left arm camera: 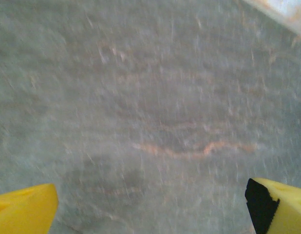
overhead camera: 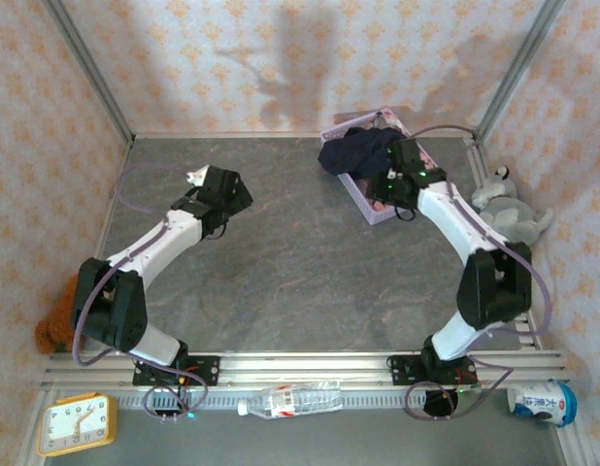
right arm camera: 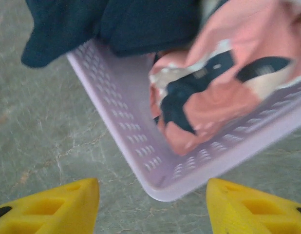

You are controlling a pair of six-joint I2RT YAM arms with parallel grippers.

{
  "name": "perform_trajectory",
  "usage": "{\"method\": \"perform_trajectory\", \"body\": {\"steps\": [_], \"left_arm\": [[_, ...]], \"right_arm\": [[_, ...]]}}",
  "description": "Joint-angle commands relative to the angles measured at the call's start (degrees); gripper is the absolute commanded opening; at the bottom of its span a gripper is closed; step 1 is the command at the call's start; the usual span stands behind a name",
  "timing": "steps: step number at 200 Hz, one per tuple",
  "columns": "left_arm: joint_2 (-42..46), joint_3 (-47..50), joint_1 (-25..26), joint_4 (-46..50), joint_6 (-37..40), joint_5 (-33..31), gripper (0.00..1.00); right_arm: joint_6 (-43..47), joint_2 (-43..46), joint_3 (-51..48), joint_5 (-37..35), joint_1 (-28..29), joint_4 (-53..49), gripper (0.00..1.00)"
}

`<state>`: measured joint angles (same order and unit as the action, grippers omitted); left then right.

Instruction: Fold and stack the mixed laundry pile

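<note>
From above, the lavender basket (overhead camera: 359, 195) sits far right on the table (overhead camera: 281, 262). The navy cloth (overhead camera: 356, 152) spills over its rim, and your right arm hides the rest.

Left wrist view: the table is blurred. Your left hand (left arm camera: 150, 202) is spread wide and holds nothing.

Right wrist view: your right hand (right arm camera: 153, 200) is parted and empty, just short of the basket corner. The shark-print pink cloth (right arm camera: 214, 97) lies inside the basket, with the navy cloth heaped beside it.
</note>
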<state>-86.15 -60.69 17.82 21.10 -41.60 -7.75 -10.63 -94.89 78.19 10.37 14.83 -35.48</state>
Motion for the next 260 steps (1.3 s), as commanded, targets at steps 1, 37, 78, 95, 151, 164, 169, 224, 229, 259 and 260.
{"method": "perform_trajectory", "body": {"steps": [1, 37, 78, 95, 151, 164, 169, 224, 229, 259, 260], "left_arm": [[-0.77, 1.42, 4.03, 1.74, -4.0, 1.4, 1.0], [-1.98, 2.29, 8.44, 2.02, -6.12, 0.36, 1.0], [-2.96, 0.17, 10.3, 3.38, -7.03, -1.63, 1.0], [-3.71, -1.37, 10.43, 4.81, -7.02, -1.98, 1.0], [-4.8, -3.79, 11.03, 6.45, -7.09, -1.32, 1.0], [-5.37, -4.41, 11.17, 6.73, -7.1, -0.97, 1.0], [-5.54, -4.65, 11.25, 6.84, -7.11, -0.89, 1.0], [-6.57, -6.4, 11.88, 6.93, -6.85, -0.57, 1.0], [-6.53, -6.45, 11.9, 6.93, -6.83, -0.59, 1.0], [-6.4, -6.14, 11.88, 7.14, -7.03, -0.85, 1.0], [-6.4, -6.12, 11.93, 7.12, -7.02, -0.81, 1.0]], "right_arm": [[6.49, -5.96, 7.41, -1.96, 1.48, -6.78, 0.59], [13.0, -16.48, 18.4, -1.82, 2.16, -11.86, 0.54], [14.57, -20.1, 19.29, -0.06, 4.59, -10.82, 0.44], [13.71, -21.07, 19.1, -2.32, 4.61, -10.63, 0.33], [16.21, -17.11, 13.35, -11.17, 3.96, -8.56, 0.09], [16.78, -16.13, 11.55, -8.81, 3.52, -7.97, 0.12], [16.86, -15.84, 10.97, -7.46, 3.47, -7.83, 0.15], [16.12, -16.46, 8.99, -5.6, 3.41, -6.25, 0.3], [16.17, -16.51, 9.08, -5.89, 3.37, -6.28, 0.27], [15.02, -14.81, 7.12, -10.36, 2.09, -5.57, 0.13], [14.98, -14.67, 6.92, -10.59, 2.02, -5.52, 0.13]]}}
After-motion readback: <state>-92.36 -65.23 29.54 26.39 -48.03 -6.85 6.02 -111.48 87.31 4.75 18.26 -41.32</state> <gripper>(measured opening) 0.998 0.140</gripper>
